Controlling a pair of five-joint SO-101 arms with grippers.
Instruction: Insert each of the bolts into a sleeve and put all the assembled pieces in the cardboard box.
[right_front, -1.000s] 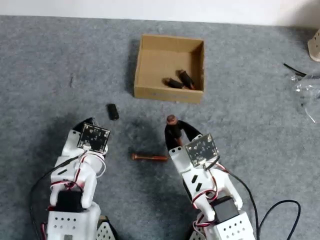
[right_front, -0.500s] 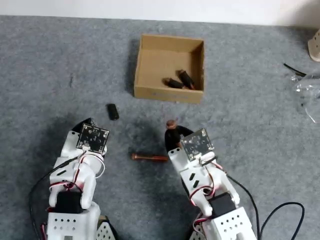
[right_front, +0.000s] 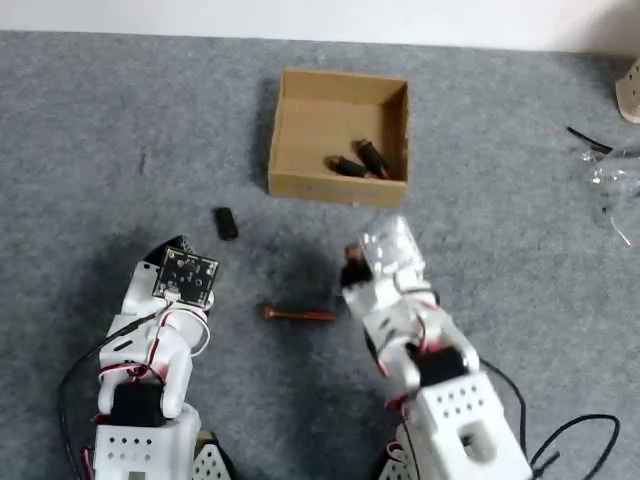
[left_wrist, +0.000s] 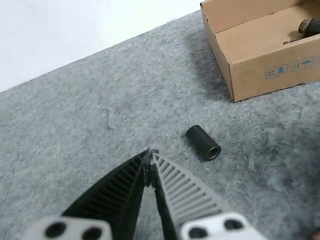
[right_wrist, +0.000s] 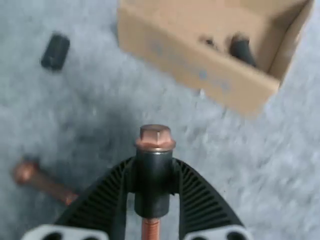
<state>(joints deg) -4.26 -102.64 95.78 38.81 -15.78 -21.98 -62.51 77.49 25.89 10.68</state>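
Over grey felt (right_front: 500, 180): right claw (right_wrist: 154, 167) clamped round black sleeve (right_wrist: 153, 185) w/ copper bolt (right_wrist: 155, 137), left claw (left_wrist: 151, 153) together.

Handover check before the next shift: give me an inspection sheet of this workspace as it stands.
Surface: grey carpet.
Job's things: cardboard box holds two assembled pieces; loose sleeve and loose bolt lie on the carpet.
Clutter: clear plastic at the carpet's edge.
Grippers: left gripper shut, empty; right gripper shut on a sleeved bolt.
Cables: black cable by the left arm's base, another by the right's.
Surroundings: white wall beyond the carpet.
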